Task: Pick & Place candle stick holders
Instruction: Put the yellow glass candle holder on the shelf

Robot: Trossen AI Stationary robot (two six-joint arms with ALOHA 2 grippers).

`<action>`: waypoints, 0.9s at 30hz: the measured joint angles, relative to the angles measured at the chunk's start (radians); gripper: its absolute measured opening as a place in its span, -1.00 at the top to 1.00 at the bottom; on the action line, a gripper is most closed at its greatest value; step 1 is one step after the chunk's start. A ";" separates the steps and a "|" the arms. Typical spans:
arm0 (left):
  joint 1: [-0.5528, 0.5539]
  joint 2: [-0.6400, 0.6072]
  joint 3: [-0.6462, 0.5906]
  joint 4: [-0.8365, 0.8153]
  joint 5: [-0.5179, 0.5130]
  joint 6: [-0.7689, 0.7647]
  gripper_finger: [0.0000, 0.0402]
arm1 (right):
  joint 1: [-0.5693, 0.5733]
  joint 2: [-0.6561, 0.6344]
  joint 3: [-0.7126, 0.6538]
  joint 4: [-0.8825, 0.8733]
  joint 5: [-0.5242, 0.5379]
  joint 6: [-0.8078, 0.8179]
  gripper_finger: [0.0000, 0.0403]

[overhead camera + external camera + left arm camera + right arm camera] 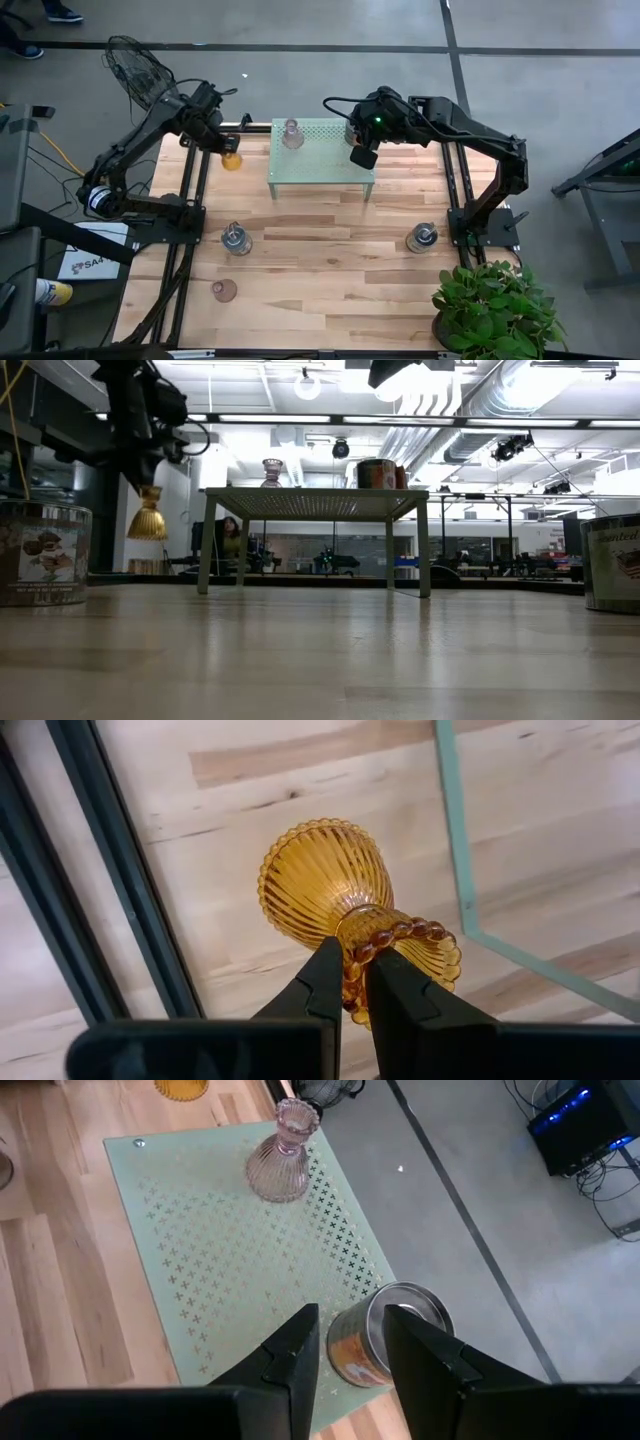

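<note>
My left gripper [226, 148] is shut on an amber-orange glass holder [232, 160] beside the left end of the pale green stand [322, 172]. In the low view the holder [147, 515] hangs clear above the table. My right gripper [345, 1350] is open above a silvery tin can with an orange-red label, which stands upright on the stand's right part [377, 473]. A pinkish glass holder [292, 133] stands on the stand's left part. Two silvery tin cans, [421, 238] and a pinkish holder [223, 290] rest on the table. My left gripper pinches the beaded rim [352, 970] of the amber holder's narrow upper end between its two fingers, coming from above. The holder hangs upright below the fingers with its wide ribbed foot [320, 880] downward, lifted clear of the table.
Dark rails [190, 200] run along the table's left and right sides. A potted plant [495, 310] stands at the near right corner. A wire fan [135, 65] stands on the floor beyond the far left corner. Bare wood lies between the near cans.
</note>
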 joint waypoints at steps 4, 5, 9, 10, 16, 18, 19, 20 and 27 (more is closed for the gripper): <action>0.000 0.000 0.067 -0.049 0.002 0.000 0.90 | 0.000 0.000 0.000 0.000 0.000 0.000 0.45; 0.000 0.000 0.084 -0.063 0.003 0.000 0.90 | 0.000 0.000 0.000 0.000 0.000 0.000 0.45; 0.000 0.000 0.158 -0.106 0.009 0.000 0.90 | 0.000 0.000 0.000 0.000 0.000 0.000 0.45; 0.000 0.000 0.175 -0.113 0.009 0.000 0.90 | 0.000 0.000 0.000 0.000 0.000 0.000 0.45; 0.000 0.000 0.272 -0.153 0.036 -0.011 0.90 | 0.000 0.000 0.000 0.000 0.000 0.000 0.45; 0.000 0.000 0.302 -0.171 0.038 -0.013 0.90 | 0.000 0.000 0.000 0.000 0.000 0.000 0.45; 0.000 0.000 0.316 -0.176 0.038 -0.020 0.90 | 0.000 0.000 0.000 0.000 -0.003 0.001 0.45; 0.000 0.000 0.328 -0.184 0.038 -0.026 0.90 | 0.000 0.000 0.000 0.000 -0.008 0.001 0.45; 0.000 0.000 0.393 -0.198 0.095 -0.052 0.90 | 0.000 0.000 0.000 0.000 -0.037 0.018 0.45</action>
